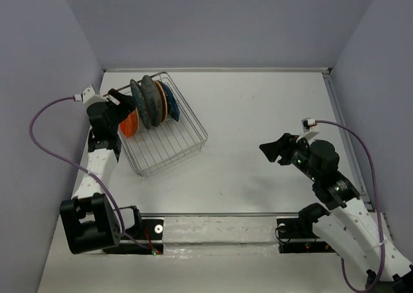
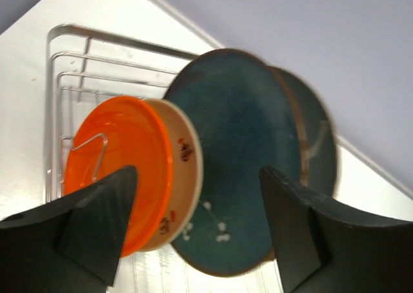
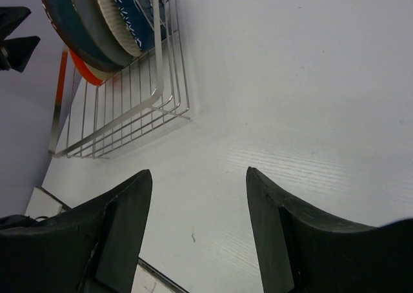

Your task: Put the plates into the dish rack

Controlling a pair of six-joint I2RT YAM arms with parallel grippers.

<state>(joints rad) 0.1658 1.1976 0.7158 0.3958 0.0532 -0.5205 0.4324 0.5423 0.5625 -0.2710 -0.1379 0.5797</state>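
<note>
Since the counter (image 1: 258, 170) carries no loose plate that I can see, the work seems to be close to its end. The dish rack (image 1: 169, 150) stands on the far left part of it, turned a little at an angle. All the plates I can count stand on edge in the far half of the rack, packed in one row.

From the left end, the row runs: the orange-red plate (image 1: 130, 124), the cream plate (image 2: 188, 170) just behind it, the teal plate (image 1: 137, 102), the grey plate (image 1: 150, 99), the tan plate (image 1: 161, 101) and the navy plate (image 1: 171, 103). That makes six, although the cream one shows clearly only in the left wrist view.

The left gripper (image 2: 199, 177) is at the left end of this row with its jaws wide apart, gripping nothing. The orange-red plate lies straight ahead of it and turns its flat face toward the gripper. I cannot tell whether one finger touches its rim.

The row's long axis points away from this gripper, so I judge that any coming move here should go along that axis, not across it, or the plates could tip.

The right gripper (image 1: 271, 152) hangs empty over bare counter, with jaws spread, well apart from the rack. The left arm is clearly the nearer one.
</note>
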